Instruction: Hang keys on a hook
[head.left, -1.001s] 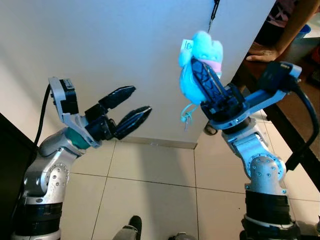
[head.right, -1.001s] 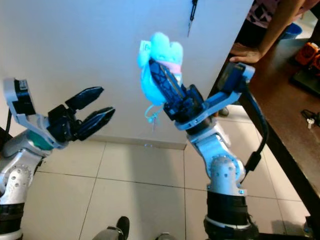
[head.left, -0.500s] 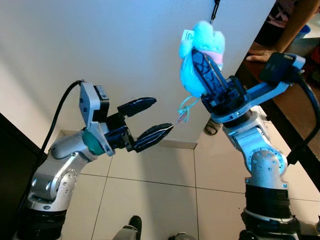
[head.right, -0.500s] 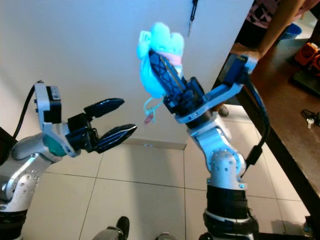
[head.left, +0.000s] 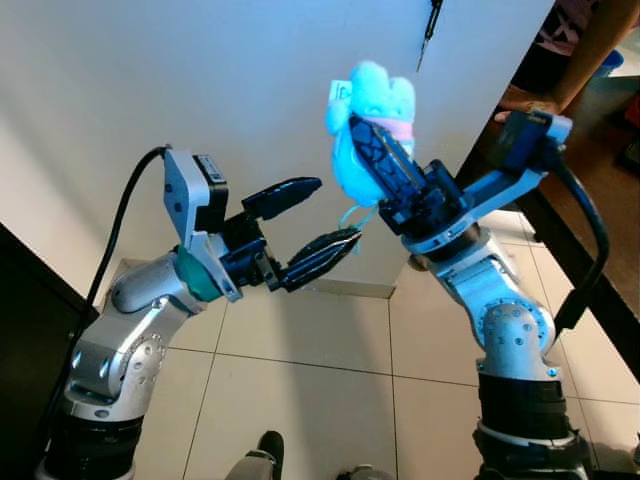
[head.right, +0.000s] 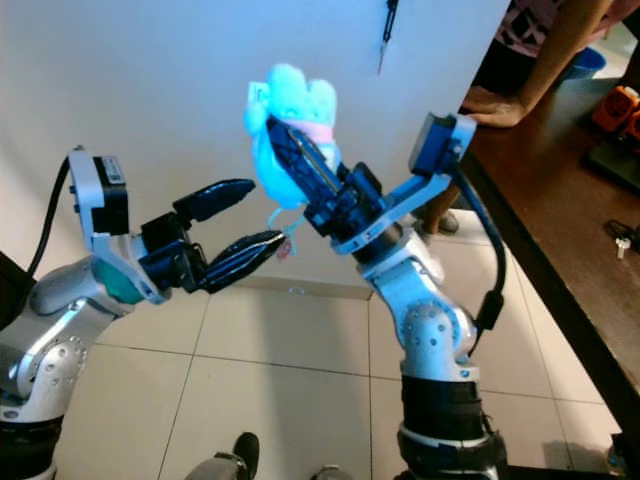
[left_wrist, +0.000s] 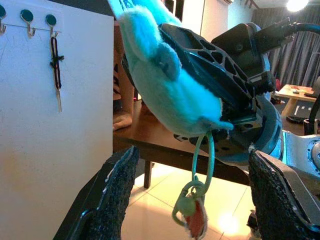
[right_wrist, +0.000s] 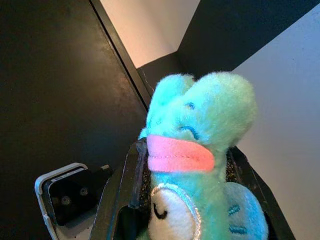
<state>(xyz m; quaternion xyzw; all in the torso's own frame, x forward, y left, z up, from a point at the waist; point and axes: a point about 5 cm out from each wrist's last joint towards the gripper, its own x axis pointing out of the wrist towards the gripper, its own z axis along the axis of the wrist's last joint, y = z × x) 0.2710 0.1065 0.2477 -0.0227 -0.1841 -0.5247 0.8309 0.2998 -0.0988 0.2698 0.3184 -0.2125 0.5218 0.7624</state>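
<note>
The keys (left_wrist: 192, 220) are dangling on a short teal cord (left_wrist: 204, 160) beneath a blue plush toy (head.left: 365, 140), a small ring and a reddish tag hanging straight down so that the long axis of the whole bunch is running vertically; the toy itself is being squeezed between the fingers of the right gripper (head.left: 385, 160), which is holding it raised in front of the white wall (head.left: 180, 90) with the plush head pointing up and the cord trailing off its lower end; the left gripper (head.left: 310, 225) is reaching in from the robot's left with its fingers spread wide, and in the left wrist view the ring and tag are sitting low between the two black fingers (left_wrist: 112, 200), apart from both and nearer their tips than their base; judging from this, the left arm is the nearer one to the dangling ring, and the coming move is turning on closing sideways across that vertical cord; the hooks (left_wrist: 27, 22) are showing as a row of dark round knobs high on the wall, one already carrying a dark lanyard (head.left: 428, 25), and they are lying well above and beyond the toy; a person's arm (head.right: 540, 60) is resting on the dark bench (head.right: 560, 220) to the right.
</note>
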